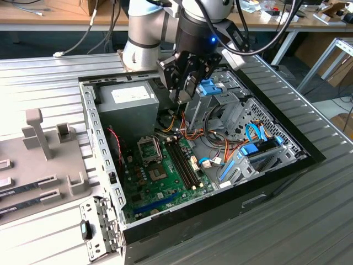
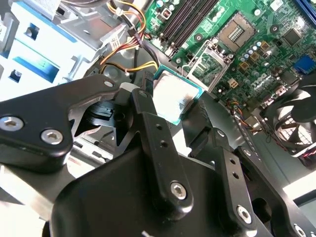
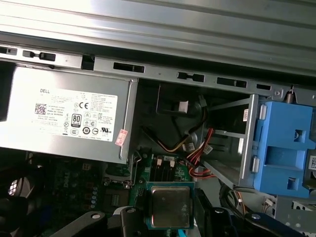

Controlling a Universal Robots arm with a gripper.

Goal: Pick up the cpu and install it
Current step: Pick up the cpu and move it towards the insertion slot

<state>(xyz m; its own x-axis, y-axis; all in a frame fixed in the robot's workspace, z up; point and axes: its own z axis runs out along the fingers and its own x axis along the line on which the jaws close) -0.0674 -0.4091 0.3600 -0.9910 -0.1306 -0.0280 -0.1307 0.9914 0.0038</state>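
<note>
While the gripper (image 1: 186, 95) clamps the cpu (image 3: 170, 205), cables (image 2: 129, 43) near, blue bracket (image 3: 286, 143) beside, motherboard (image 2: 256, 54) below

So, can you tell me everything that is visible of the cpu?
The cpu is a small flat square chip with a silvery metal top and a thin green rim. The gripper holds it by two opposite edges, in the air above the motherboard, metal top towards both wrist cameras. It touches nothing but the fingers.

Arm (image 1: 144, 41) bent over, tool (image 1: 183, 97) pointing straight down (jaws tight on the cpu (image 3: 170, 206))
</note>
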